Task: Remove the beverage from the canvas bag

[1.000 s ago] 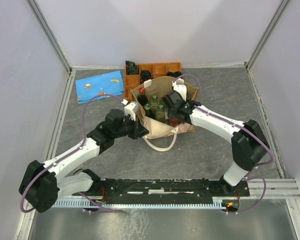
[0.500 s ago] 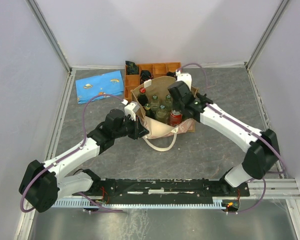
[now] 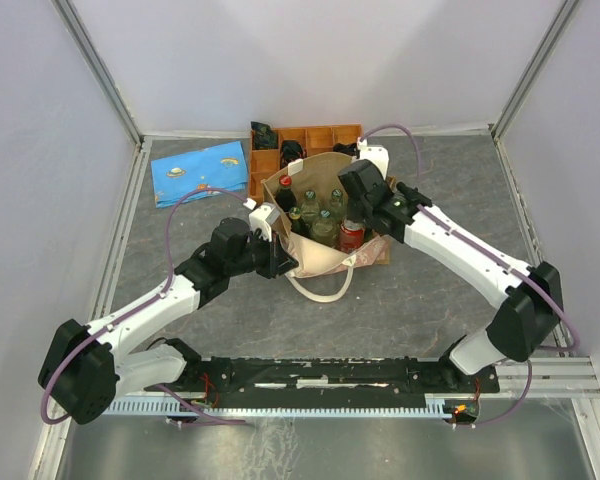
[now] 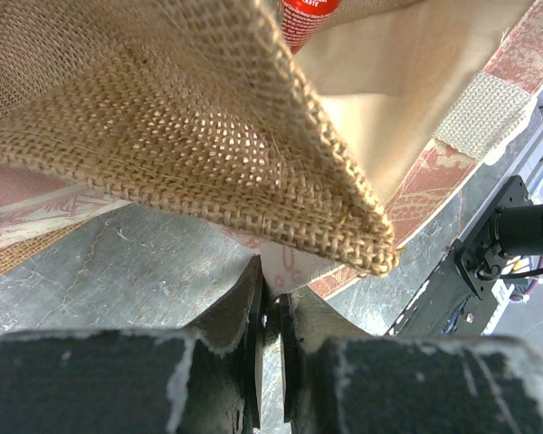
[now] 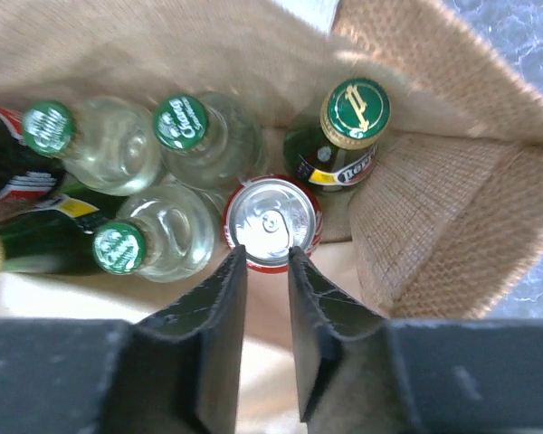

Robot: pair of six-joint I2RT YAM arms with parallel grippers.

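Left arm (image 3: 150,310) and right arm (image 3: 460,255): white link shells, chunky black joint housings; a purple cable (image 3: 195,192) loops along each; both bases sit on a black rail (image 3: 330,375). Left gripper (image 4: 267,280): dark fingers, whitish scuffs along the edges; right gripper (image 5: 267,258): matte black, wedge-shaped fingers with flat inner faces.

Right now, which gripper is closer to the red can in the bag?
Right. The right gripper hangs open just above the red can inside the canvas bag; the left gripper is outside, pinching the bag's near-left wall.
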